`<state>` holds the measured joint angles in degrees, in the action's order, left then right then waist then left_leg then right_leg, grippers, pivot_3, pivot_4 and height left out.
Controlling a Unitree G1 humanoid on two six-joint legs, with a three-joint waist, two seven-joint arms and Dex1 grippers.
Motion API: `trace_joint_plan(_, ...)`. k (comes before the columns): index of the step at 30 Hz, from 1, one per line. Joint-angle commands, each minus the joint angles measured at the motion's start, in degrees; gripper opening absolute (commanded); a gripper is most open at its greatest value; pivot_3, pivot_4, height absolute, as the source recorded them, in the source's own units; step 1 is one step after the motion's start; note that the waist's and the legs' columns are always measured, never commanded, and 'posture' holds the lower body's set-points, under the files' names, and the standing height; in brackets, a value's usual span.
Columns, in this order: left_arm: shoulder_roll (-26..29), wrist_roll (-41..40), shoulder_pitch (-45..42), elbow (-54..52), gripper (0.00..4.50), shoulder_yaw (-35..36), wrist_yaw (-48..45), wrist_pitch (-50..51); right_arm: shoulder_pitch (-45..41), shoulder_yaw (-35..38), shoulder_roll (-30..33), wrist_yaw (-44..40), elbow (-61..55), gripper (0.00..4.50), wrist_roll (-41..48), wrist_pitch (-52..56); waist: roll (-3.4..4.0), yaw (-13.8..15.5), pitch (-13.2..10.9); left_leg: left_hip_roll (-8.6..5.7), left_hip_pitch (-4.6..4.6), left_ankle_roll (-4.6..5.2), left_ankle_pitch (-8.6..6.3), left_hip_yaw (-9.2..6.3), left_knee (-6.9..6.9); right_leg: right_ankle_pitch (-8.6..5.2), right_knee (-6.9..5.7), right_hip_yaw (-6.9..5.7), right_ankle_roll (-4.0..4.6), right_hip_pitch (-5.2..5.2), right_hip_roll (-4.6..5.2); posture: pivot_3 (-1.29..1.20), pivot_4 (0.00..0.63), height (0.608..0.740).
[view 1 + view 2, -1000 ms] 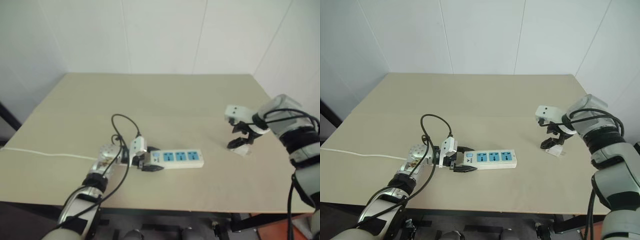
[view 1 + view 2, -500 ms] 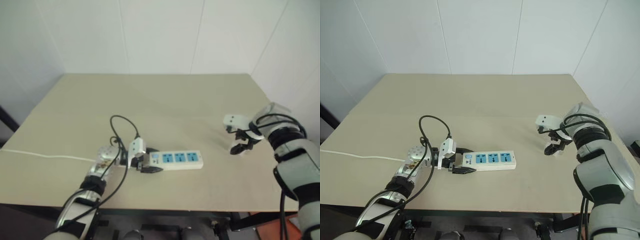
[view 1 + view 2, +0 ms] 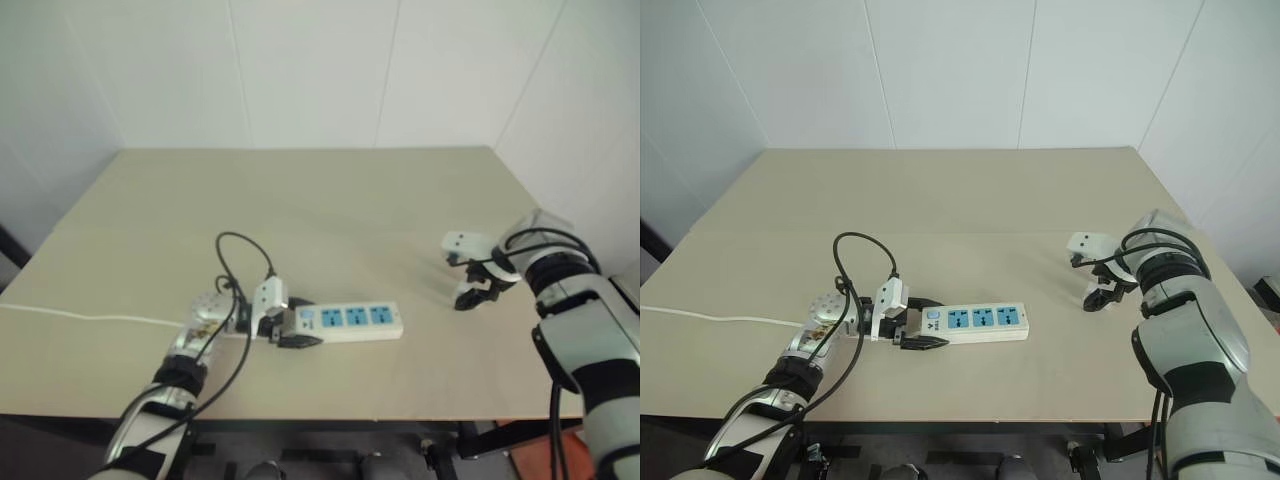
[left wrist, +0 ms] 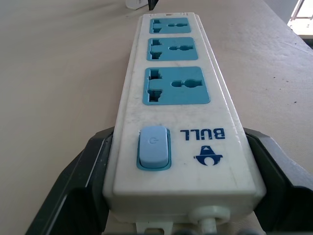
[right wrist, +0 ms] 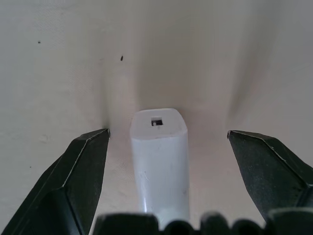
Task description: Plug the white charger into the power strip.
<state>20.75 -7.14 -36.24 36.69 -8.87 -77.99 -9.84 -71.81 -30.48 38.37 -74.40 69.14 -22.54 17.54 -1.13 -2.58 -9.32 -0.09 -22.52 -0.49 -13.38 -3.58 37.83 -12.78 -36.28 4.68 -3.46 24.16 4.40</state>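
The power strip (image 3: 352, 320), a flat white bar with three blue sockets, lies on the table near its front edge. My left gripper (image 3: 289, 331) is shut on its switch end, and in the left wrist view a black finger (image 4: 83, 171) presses each side of the power strip (image 4: 178, 98). The white charger (image 5: 159, 156) lies on the table at the right. My right gripper (image 3: 470, 296) points down over it and is open. Its two fingers (image 5: 85, 161) stand on either side of the charger with a gap on both sides.
The strip's thin white cord (image 3: 90, 318) runs left off the table (image 3: 330, 210). A black cable (image 3: 243, 255) loops up above my left wrist. The table's right edge (image 3: 535, 215) is close behind my right arm.
My right gripper has sunk a little towards the charger. The left gripper still holds the strip in the same place. The camera view has shifted slightly.
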Motion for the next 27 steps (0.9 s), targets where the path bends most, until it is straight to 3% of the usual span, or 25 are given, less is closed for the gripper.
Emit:
trace_joint_plan(1, -0.26, 0.13, 0.85, -0.60, 3.31, -1.53, -0.80, 0.57, -2.41, 1.36, -0.17, -0.13, 0.18, 4.50, -0.80, 0.22, 0.00, -0.02, 0.00, 0.00, 0.00, 0.00, 0.00, 0.00, 0.00, 0.00, 0.00, 0.00, 0.00, 0.00, 0.00, 0.00, 0.150, 0.740)
trace_joint_plan(9, 0.08, 0.16, 1.35, -1.18, 3.31, -1.52, -0.64, 0.64, -2.03, 1.93, -1.50, -0.68, 0.99, 4.50, -1.41, 1.25, 0.00, -0.06, 0.00, 0.00, -0.01, 0.00, 0.00, 0.00, 0.00, 0.00, -0.02, 0.00, 0.00, 0.02, 0.00, 0.00, 0.150, 0.740)
trace_joint_plan(12, 0.42, 0.16, 1.44, -1.52, 3.31, -1.37, -0.45, 0.84, -1.60, 1.78, -1.82, -0.59, 1.17, 3.97, -1.83, 1.32, 0.00, -0.09, 0.00, 0.00, 0.00, 0.00, 0.00, 0.00, -0.01, 0.00, -0.03, 0.00, 0.00, 0.02, 0.00, 0.00, 0.150, 0.740)
trace_joint_plan(20, 1.01, 0.05, 2.46, -2.91, 3.31, -1.29, -0.18, 1.31, -1.09, 1.67, -2.12, -1.14, 1.25, 1.24, -2.06, 1.09, 0.01, -0.15, 0.00, 0.00, 0.00, 0.00, 0.00, -0.01, 0.00, 0.00, -0.04, 0.00, 0.00, 0.02, 0.00, 0.00, 0.150, 0.740)
trace_joint_plan(27, 1.44, 0.05, 1.95, -2.34, 3.31, -0.97, -0.24, 1.26, -0.12, 1.92, -2.09, -1.14, 0.28, 1.16, -1.88, 0.17, 0.01, -0.17, 0.01, 0.00, 0.04, 0.00, 0.00, 0.00, -0.01, 0.00, -0.04, 0.00, 0.00, -0.01, -0.01, 0.00, 0.150, 0.740)
